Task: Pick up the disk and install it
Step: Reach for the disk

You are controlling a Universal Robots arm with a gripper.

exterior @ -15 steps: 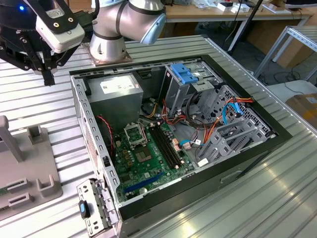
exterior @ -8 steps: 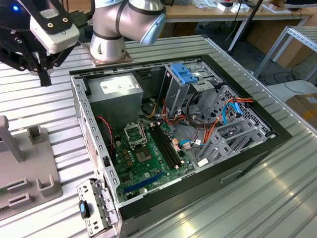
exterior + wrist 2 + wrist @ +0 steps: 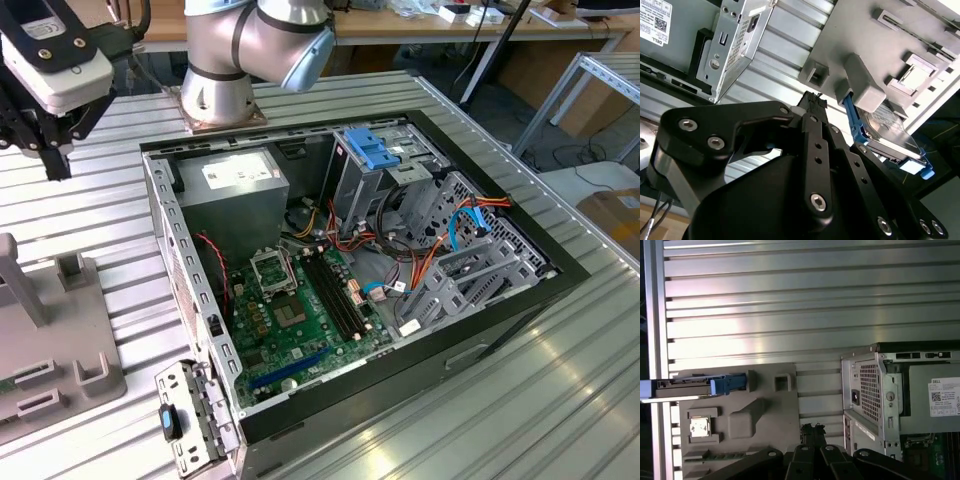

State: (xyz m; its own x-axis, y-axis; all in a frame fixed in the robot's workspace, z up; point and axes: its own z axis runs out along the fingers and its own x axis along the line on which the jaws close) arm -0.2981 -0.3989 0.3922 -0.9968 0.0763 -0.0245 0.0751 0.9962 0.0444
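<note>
I am hovering my black end effector [image 3: 55, 160] [image 3: 812, 101] [image 3: 812, 430] above the ribbed aluminium counter [image 3: 120, 200], far back on the exterior view's left. It is well apart from the open black computer case [image 3: 420, 370]. Its fingertips are drawn narrow, pressing together with nothing between them. In the first wrist view they are showing over the strip of counter between the case and a flat grey plastic fixture plate [image 3: 770, 410] [image 3: 60, 340].

The flat silver-grey metal disk [image 3: 890, 132] [image 3: 685, 388], framed by bright blue plastic side rails [image 3: 852, 120] [image 3: 729, 384], is standing on its edge in that fixture plate. One end is sitting against a chunky grey block [image 3: 865, 82] of the plate, and the other end is reaching out past the plate's edge. I am not touching it; it is lying apart from my fingertips, on the side of the plate away from the case. A small square silver processor chip [image 3: 699, 426] is resting in a pocket of the same plate, near the disk.

Inside the case, a grey power-supply box [image 3: 235, 180] is sitting at the far left corner, a green motherboard [image 3: 300, 320] is lying on the floor of the case, and a small blue plastic bracket [image 3: 372, 148] is perching on top of a metal cage at the far side.
</note>
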